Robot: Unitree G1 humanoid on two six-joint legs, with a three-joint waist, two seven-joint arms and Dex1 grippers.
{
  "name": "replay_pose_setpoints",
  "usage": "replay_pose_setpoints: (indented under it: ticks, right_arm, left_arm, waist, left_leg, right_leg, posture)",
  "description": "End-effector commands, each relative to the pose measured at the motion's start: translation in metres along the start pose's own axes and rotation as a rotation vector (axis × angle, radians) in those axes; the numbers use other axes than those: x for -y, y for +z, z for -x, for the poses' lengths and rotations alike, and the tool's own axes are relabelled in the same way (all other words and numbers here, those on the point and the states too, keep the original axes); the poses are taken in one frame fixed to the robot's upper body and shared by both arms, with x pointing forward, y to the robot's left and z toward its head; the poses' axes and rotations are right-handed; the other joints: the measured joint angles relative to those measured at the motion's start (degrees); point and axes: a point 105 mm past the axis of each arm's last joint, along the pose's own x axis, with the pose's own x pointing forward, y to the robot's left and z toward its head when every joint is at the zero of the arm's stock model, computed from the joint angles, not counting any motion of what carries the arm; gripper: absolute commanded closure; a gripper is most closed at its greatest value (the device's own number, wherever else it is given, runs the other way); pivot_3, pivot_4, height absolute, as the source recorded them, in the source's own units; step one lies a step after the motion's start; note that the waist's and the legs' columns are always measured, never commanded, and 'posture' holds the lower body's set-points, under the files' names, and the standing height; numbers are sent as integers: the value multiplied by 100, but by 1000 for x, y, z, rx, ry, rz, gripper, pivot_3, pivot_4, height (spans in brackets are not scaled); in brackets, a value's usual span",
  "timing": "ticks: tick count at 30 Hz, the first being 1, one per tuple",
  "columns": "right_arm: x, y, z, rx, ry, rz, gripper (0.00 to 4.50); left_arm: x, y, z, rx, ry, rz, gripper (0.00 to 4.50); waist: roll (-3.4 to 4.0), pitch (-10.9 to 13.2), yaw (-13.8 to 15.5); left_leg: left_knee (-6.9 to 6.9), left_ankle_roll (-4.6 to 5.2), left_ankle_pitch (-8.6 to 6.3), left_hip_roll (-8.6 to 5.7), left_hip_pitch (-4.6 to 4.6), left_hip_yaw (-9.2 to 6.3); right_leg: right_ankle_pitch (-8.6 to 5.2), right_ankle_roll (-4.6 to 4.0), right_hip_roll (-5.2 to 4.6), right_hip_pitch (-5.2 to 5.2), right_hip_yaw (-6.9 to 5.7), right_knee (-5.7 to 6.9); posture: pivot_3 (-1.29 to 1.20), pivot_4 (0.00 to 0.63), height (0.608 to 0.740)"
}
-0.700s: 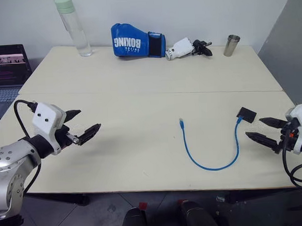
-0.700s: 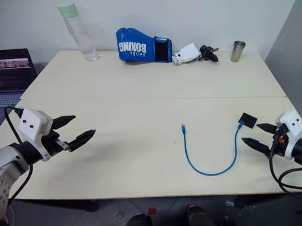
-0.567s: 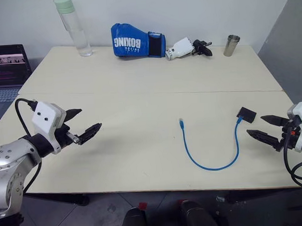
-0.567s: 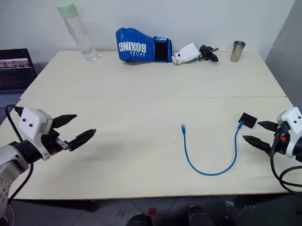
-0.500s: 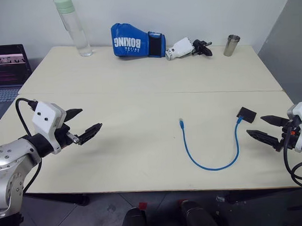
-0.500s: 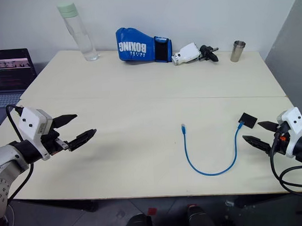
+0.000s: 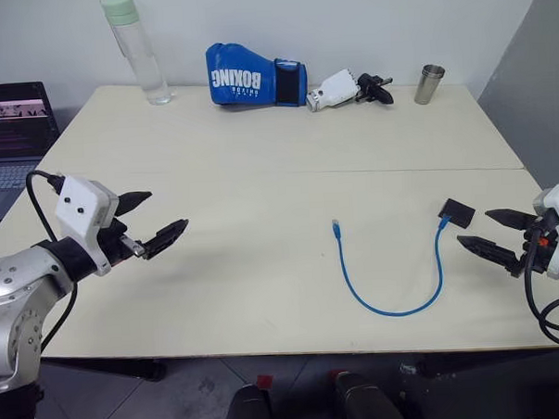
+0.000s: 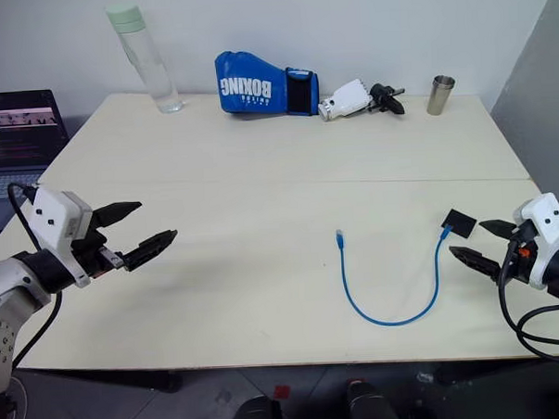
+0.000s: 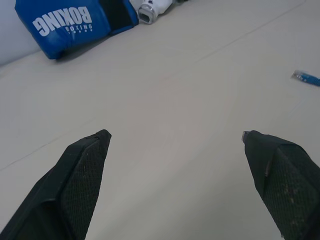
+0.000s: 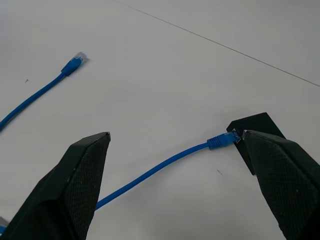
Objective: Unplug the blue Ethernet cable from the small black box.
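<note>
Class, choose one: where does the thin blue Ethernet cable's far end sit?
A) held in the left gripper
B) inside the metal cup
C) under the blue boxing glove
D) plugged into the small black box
D: the thin blue Ethernet cable's plug meets the small black box on the table.

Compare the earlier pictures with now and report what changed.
The left tool rose slightly and drew a little toward the robot's left; the right tool edged slightly outward from the small black box. Both remain open and empty. The blue Ethernet cable stays plugged in, unmoved.
</note>
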Motion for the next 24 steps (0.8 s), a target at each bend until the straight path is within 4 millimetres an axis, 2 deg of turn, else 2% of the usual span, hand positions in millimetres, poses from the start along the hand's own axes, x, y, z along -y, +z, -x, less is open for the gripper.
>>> replay_pose_setpoints:
  ticks: [1, 6, 11, 16, 20, 24]
  right_arm:
    - [-3, 12, 6, 31, -22, 15, 0]
    - [-17, 4, -3, 34, -73, -64, 0]
    - [-22, -14, -25, 25, -250, -153, 0]
    - [-29, -24, -53, 47, -413, -263, 0]
    - [-10, -30, -71, 52, -642, -289, 0]
    - [6, -35, -80, 55, -779, -337, 0]
  left_arm:
    - [11, 19, -4, 68, -106, -41, 5]
    - [43, 32, -18, 91, -316, -88, 5]
    - [72, 45, -28, 126, -483, -124, 5]
    - [85, 53, -37, 157, -557, -161, 5]
    - [92, 56, -45, 182, -597, -174, 5]
    - [93, 58, -48, 195, -606, -177, 5]
  waist:
    - [0, 0, 2]
    - [0, 0, 2]
    - [0, 0, -1]
    - [6, 1, -6]
    - [7, 1, -14]
    - [7, 0, -11]
  left_leg:
    - [0, 0, 0, 0, 0, 1]
    - [1, -1, 0, 0, -1, -6]
    - [1, -2, 1, 0, -3, -6]
    - [1, -2, 1, 2, -6, -7]
    - [2, -3, 2, -1, -20, 5]
    - [1, -3, 2, -2, -27, 4]
  right_leg:
    - [0, 0, 0, 0, 0, 0]
    - [0, 0, 0, 3, -3, 1]
    - [0, 0, 1, 1, -1, 2]
    - [0, 0, 4, -4, 2, 3]
    - [1, -1, 5, -26, 6, 11]
    - [1, -2, 5, -32, 5, 10]
  posture:
    - [0, 150, 740]
    - [0, 150, 740]
    - [0, 150, 740]
    - [0, 150, 740]
    - [0, 150, 740]
    - [0, 150, 740]
